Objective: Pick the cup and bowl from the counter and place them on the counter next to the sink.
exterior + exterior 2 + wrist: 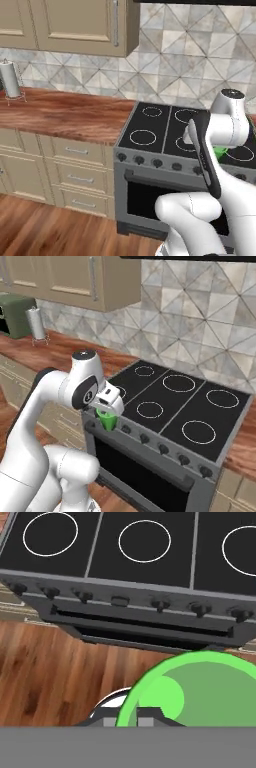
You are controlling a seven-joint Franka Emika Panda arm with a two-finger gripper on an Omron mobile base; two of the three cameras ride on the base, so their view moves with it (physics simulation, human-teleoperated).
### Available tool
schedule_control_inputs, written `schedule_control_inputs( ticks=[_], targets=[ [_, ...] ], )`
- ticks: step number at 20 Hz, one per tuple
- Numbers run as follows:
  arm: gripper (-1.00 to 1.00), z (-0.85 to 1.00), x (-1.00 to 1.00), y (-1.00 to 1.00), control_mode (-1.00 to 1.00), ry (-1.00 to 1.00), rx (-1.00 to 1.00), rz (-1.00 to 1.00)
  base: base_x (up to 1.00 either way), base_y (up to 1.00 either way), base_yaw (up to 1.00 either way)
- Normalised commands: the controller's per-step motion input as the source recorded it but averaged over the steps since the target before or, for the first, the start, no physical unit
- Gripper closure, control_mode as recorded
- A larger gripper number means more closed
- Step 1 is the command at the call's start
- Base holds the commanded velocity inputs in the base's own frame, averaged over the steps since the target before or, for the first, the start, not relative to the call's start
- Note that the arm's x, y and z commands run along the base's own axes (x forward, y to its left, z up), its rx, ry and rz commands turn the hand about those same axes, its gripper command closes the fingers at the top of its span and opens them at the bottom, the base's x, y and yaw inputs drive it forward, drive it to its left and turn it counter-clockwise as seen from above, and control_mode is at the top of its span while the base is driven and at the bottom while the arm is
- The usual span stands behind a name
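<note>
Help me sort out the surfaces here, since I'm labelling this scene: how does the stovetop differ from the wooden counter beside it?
The stovetop is flat black and marked with white rings; the counter is glossy reddish-brown wood grain. Below the stovetop sit a row of dark knobs and an oven door, while the counter tops beige drawers. A paper towel roll stands on the counter; nothing rests on the stovetop. Both run along the same tiled wall at the same level.

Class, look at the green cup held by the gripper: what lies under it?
In the hand view, the wood floor and the oven front show below the cup. The gripper is shut on it. The cup hides what lies straight beneath it.
</note>
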Motion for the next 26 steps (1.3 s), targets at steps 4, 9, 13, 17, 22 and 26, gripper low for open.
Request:
schedule_control_inputs(
  ticks=[4, 9, 13, 17, 22, 26],
  targets=[
    [1.00, 0.00, 0.00, 0.00, 1.00, 0.00, 0.00, 0.00, 0.20, -0.12, 0.96],
    [1.00, 0.00, 0.00, 0.00, 1.00, 0.00, 0.00, 0.00, 0.06, -0.24, 0.92],
    [1.00, 0.00, 0.00, 0.00, 1.00, 0.00, 0.00, 0.00, 0.00, -0.32, 0.90],
    [1.00, 0.00, 0.00, 0.00, 1.00, 0.00, 0.00, 0.00, 0.00, -0.29, 0.90],
    [1.00, 0.00, 0.00, 0.00, 1.00, 0.00, 0.00, 0.00, 0.01, -0.29, 0.90],
    [1.00, 0.00, 0.00, 0.00, 1.00, 0.00, 0.00, 0.00, 0.06, -0.26, 0.89]
  ],
)
